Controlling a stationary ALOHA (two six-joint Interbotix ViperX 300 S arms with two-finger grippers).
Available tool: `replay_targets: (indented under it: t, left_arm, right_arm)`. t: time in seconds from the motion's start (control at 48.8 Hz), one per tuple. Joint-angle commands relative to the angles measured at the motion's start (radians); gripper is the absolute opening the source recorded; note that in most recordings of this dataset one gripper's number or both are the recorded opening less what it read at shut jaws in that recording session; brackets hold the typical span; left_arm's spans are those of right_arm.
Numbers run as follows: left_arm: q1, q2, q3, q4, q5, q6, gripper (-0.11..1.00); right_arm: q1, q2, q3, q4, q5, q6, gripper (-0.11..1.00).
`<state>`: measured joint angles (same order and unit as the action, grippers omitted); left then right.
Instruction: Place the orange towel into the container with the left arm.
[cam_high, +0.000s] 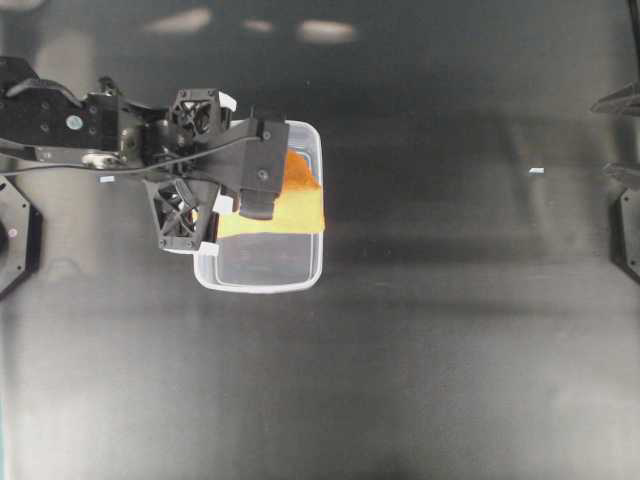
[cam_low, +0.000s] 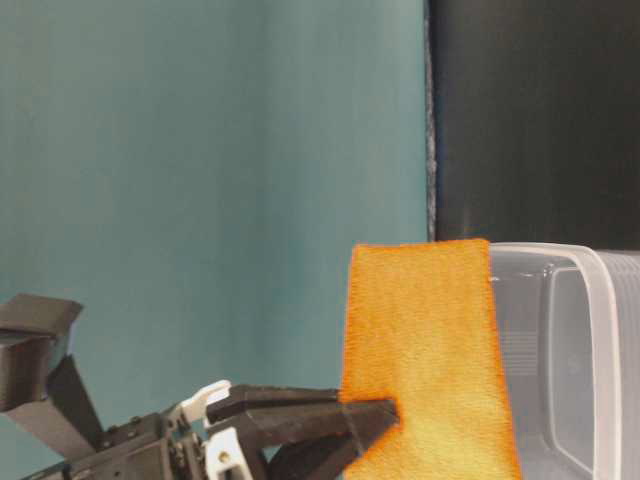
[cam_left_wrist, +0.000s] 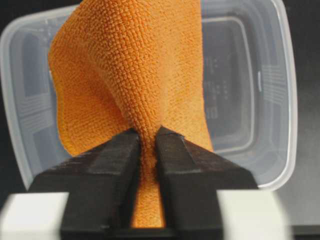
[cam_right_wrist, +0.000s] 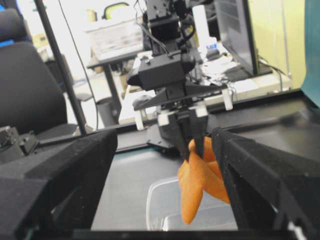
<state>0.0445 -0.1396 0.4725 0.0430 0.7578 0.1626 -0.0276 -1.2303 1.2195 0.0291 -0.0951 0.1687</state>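
My left gripper (cam_left_wrist: 147, 132) is shut on the orange towel (cam_left_wrist: 130, 75), pinching a bunched fold between its black fingers. The towel hangs from it over the container (cam_left_wrist: 287, 100), a clear plastic tub standing open below. In the overhead view the towel (cam_high: 300, 205) drapes across the tub (cam_high: 260, 285) from its left side to its right rim, with the left gripper (cam_high: 262, 190) above it. The right wrist view shows the towel (cam_right_wrist: 200, 175) dangling above the tub (cam_right_wrist: 160, 200). My right gripper (cam_right_wrist: 165, 145) is open and empty, far from the tub.
The tub stands on a black table (cam_high: 450, 350). A small white speck (cam_high: 536, 171) lies at the right. Parts of the still right arm (cam_high: 625, 220) show at the right edge. A teal wall (cam_low: 200, 150) stands behind in the table-level view.
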Motion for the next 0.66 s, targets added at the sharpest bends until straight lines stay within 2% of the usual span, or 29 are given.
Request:
replay_targets:
  t: [0.0,0.143,0.246,0.287,0.389,0.635]
  left_arm:
    - [-0.003,0.005,-0.003,0.003,-0.011,0.002,0.25]
    - [-0.008,0.008,0.0,0.003,-0.054,0.012,0.69]
    - [-0.008,0.006,0.006,0.003,-0.067,0.031,0.88]
    - [-0.008,0.0,0.005,0.003,-0.067,0.035,0.9]
    - [-0.011,-0.046,-0.011,0.003,-0.064,0.023,0.88]
    - [-0.012,-0.299,0.021,0.003,-0.155,0.023,0.88]
  right_arm:
    - [-0.002,0.012,-0.009,0.0,-0.006,0.0,0.74]
    - [-0.003,0.012,-0.008,0.0,-0.011,-0.003,0.74]
    - [-0.003,0.012,-0.008,0.0,-0.012,-0.005,0.74]
    - [-0.002,0.012,-0.008,0.0,-0.012,-0.005,0.74]
    - [-0.002,0.014,-0.008,0.0,-0.012,-0.006,0.74]
    - [-0.003,0.012,-0.008,-0.002,-0.012,-0.008,0.74]
